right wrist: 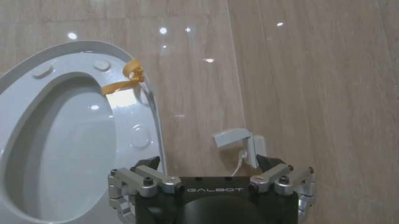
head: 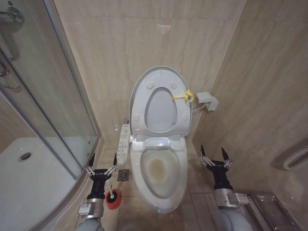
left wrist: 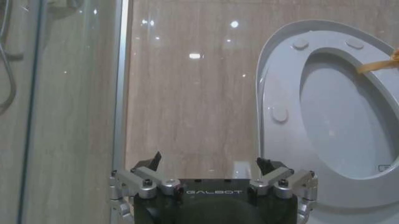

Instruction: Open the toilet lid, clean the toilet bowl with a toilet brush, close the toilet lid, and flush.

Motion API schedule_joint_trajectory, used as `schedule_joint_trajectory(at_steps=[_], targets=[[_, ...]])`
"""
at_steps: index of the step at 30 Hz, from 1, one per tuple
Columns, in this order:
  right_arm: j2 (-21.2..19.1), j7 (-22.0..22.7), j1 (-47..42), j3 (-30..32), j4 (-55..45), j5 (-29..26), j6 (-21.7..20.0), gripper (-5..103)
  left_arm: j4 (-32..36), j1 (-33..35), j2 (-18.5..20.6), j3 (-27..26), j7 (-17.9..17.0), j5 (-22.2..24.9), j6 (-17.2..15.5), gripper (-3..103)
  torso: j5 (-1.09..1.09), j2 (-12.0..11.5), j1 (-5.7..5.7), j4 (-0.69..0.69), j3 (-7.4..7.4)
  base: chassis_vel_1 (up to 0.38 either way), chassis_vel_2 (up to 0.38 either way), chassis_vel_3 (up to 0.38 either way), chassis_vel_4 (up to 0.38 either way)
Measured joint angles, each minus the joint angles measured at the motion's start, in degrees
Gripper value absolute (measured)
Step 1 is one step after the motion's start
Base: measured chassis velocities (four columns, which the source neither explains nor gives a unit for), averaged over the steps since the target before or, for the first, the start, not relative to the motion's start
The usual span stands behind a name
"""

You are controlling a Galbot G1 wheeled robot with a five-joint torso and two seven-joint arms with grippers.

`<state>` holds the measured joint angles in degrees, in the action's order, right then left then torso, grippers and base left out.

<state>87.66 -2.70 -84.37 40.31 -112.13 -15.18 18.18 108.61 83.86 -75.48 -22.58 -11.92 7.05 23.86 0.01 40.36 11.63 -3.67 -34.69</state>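
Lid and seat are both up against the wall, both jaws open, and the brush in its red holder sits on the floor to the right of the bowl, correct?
Not quite: the toilet brush stands left of the toilet bowl, beside the left gripper, as the head view shows. The toilet lid and seat are up, and both the left and the right gripper have open jaws.

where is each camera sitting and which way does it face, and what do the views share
Head view: from the robot's head, looking down at the toilet bowl, raised toilet lid and toilet brush; left gripper and right gripper both open.
Left wrist view: faces the wall and glass; left gripper below.
Right wrist view: faces the wall; right gripper below.
Shared: both wrist views catch the lid.
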Motion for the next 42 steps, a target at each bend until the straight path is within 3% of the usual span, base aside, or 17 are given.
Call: schedule_joint_trajectory(at_steps=[12, 22, 35, 42], targets=[[0.2, 0.3, 1.1, -0.1, 0.4, 2.3, 1.3, 100, 0.0, 0.0, 0.0, 0.0, 0.0, 0.0, 0.0, 100, -0.01, 0.0, 0.0, 0.0, 0.0, -0.005, -0.002, 0.003, 0.001], [-1.6, 4.3, 9.9, -1.5, 3.3, 6.8, -2.8, 100, 0.0, 0.0, 0.0, 0.0, 0.0, 0.0, 0.0, 100, -0.01, 0.0, 0.0, 0.0, 0.0, 0.0, 0.0, 0.0, 0.0], [-10.1, 6.1, 29.7, -2.2, 22.3, 3.3, -4.0, 100, 0.0, 0.0, 0.0, 0.0, 0.0, 0.0, 0.0, 100, 0.02, 0.0, 0.0, 0.0, -0.01, 0.0, 0.0, 0.0, 0.0], [-12.8, 5.8, 38.3, -3.5, 29.6, 2.6, -3.8, 100, 0.0, 0.0, 0.0, 0.0, 0.0, 0.0, 0.0, 100, -0.01, 0.0, 0.01, 0.0, -0.01, 0.0, 0.0, 0.0, 0.0]])
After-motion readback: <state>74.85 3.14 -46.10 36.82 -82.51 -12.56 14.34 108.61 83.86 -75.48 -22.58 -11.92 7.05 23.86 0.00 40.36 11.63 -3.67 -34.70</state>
